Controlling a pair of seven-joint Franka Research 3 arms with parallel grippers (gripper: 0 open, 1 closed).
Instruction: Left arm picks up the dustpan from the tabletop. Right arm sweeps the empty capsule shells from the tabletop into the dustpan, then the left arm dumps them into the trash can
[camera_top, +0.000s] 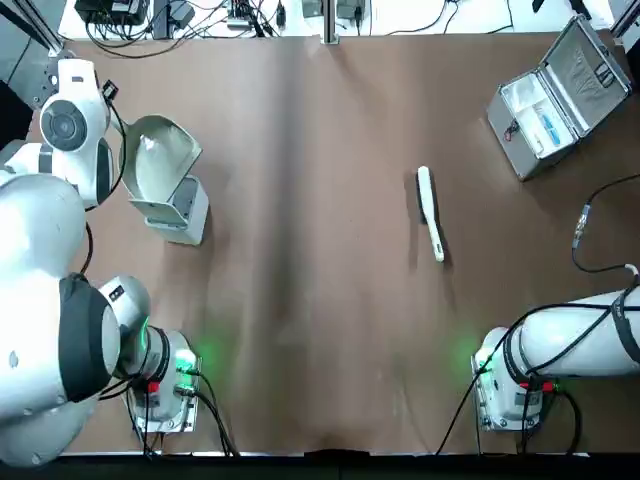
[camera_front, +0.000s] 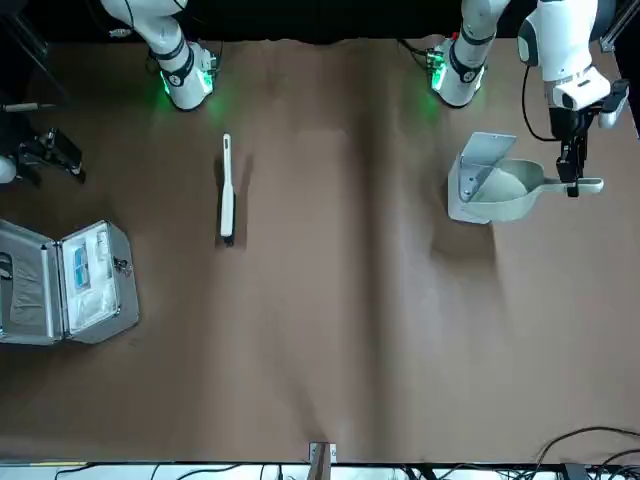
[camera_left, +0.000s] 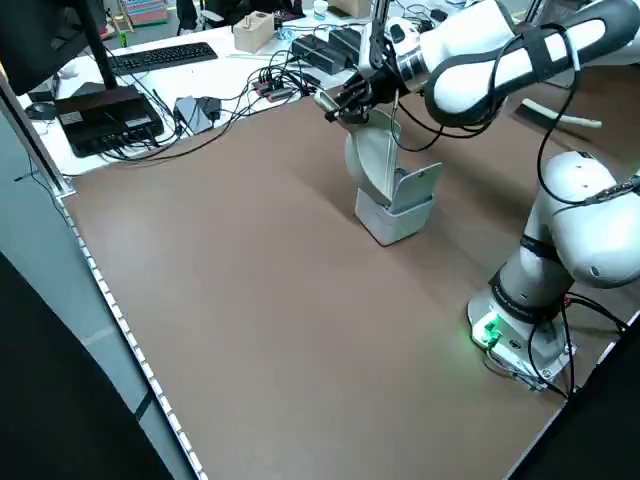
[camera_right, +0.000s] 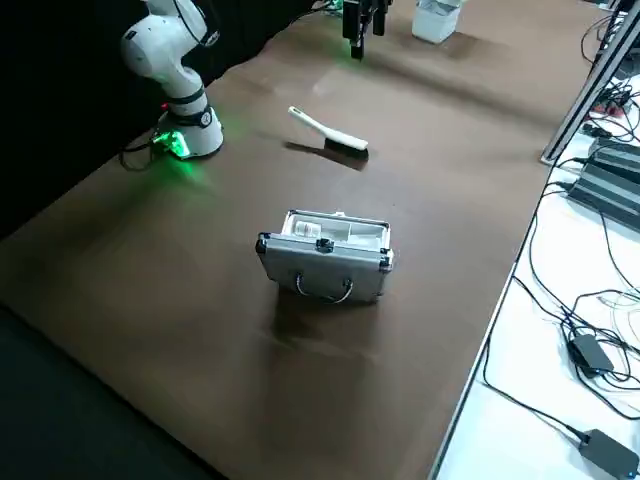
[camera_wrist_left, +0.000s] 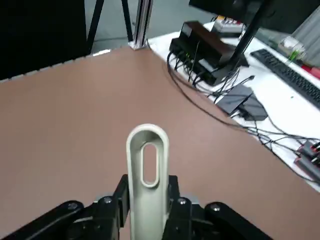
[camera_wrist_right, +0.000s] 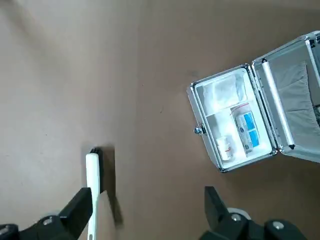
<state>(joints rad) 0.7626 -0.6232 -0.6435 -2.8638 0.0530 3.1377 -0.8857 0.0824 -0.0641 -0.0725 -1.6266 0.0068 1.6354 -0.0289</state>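
The left gripper (camera_front: 571, 186), clamped on the dustpan's handle, holds the dustpan (camera_front: 510, 190) at the bin (camera_top: 187, 217) on the left. The right wrist view shows the right gripper's (camera_wrist_right: 152, 200) fingers apart, near the brush (camera_wrist_right: 93, 192) and case (camera_wrist_right: 232, 120).

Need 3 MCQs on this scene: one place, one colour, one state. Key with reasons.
1. Where is the dustpan?
A) in the silver case
B) over the trash can
C) beside the brush

2. Brush handle colour?
A) white
B) red
C) black

3. State of the right gripper's jaws?
A) shut on the brush
B) shut on the case lid
C) open, holding nothing

1 B: front view has the pan overlapping the can's open top.
2 A: handle is white in the top view.
3 C: right wrist view shows a wide gap between the jaws.
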